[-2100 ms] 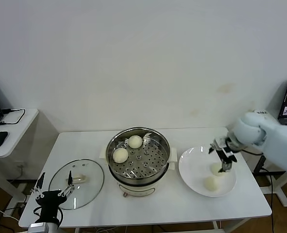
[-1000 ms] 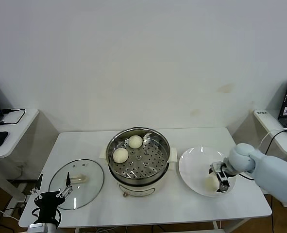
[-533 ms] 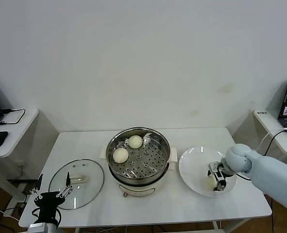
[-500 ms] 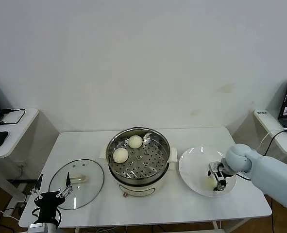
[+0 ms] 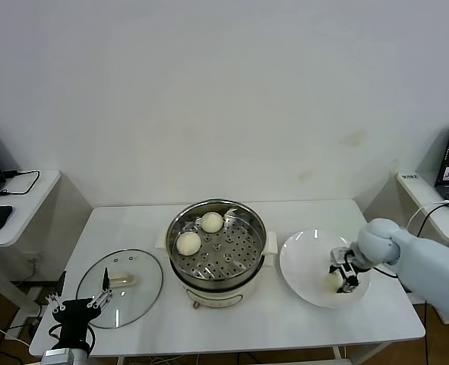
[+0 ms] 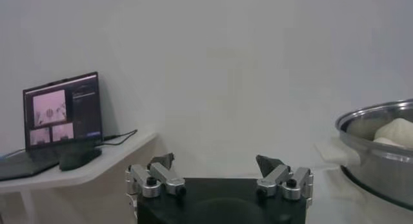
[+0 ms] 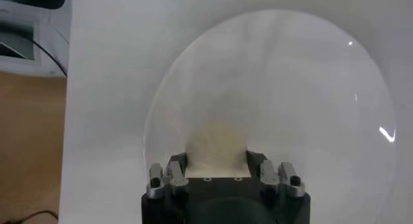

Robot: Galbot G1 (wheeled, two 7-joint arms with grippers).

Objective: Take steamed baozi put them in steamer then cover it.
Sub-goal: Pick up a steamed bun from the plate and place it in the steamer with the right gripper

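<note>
**One bun gripped on the plate**

One bun (image 7: 216,141) sits clamped between my right gripper's (image 5: 343,277) fingers, low over the white plate (image 5: 304,255) at the table's right. Two buns (image 5: 188,242) lie on the holed tray inside the steamer (image 5: 216,242), mid-table. My left gripper (image 5: 78,307) hangs spread apart off the table's front-left corner, by the glass lid (image 5: 119,278).
</note>
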